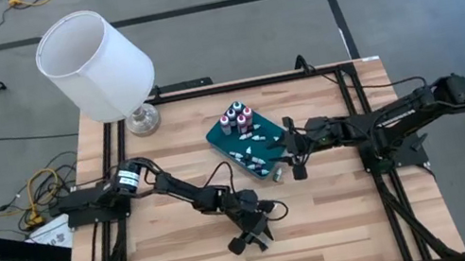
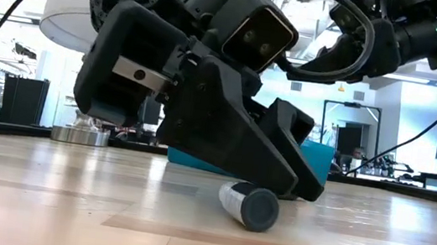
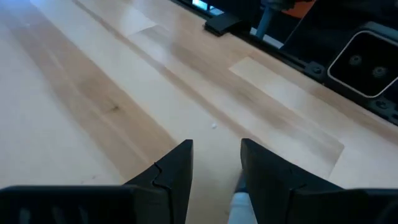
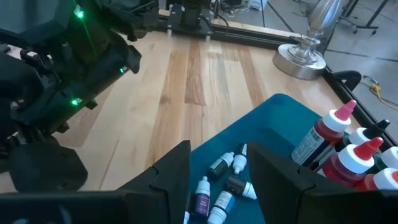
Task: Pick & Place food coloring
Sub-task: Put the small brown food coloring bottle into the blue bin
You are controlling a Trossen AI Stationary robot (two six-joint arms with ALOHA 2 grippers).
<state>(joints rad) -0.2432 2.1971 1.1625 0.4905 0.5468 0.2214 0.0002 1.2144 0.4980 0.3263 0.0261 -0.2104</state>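
A teal tray (image 1: 219,138) lies mid-table. Several small food coloring bottles (image 1: 251,156) lie flat on it, and several taller red ones with white caps (image 4: 339,143) stand at its far end. My right gripper (image 4: 221,155) hovers open over the lying bottles (image 4: 227,180), at the tray's right edge (image 1: 295,160). My left gripper (image 1: 252,239) is low near the table's front middle, open. One small bottle (image 2: 248,205), pale body with a dark end, lies on its side on the wood under its fingers. It shows whitish far back in the gap (image 3: 239,208). My left gripper slants down toward the table, its fingers on either side of the lying bottle (image 2: 248,205). The bottle rests flat on the wood. Whether a finger (image 2: 299,188) touches it, I cannot tell.
A white-shaded lamp (image 1: 96,63) stands on its metal base (image 1: 142,119) at the table's far left. Bare wood stretches left of and in front of the tray. A black frame runs along the table's edges (image 1: 385,180).
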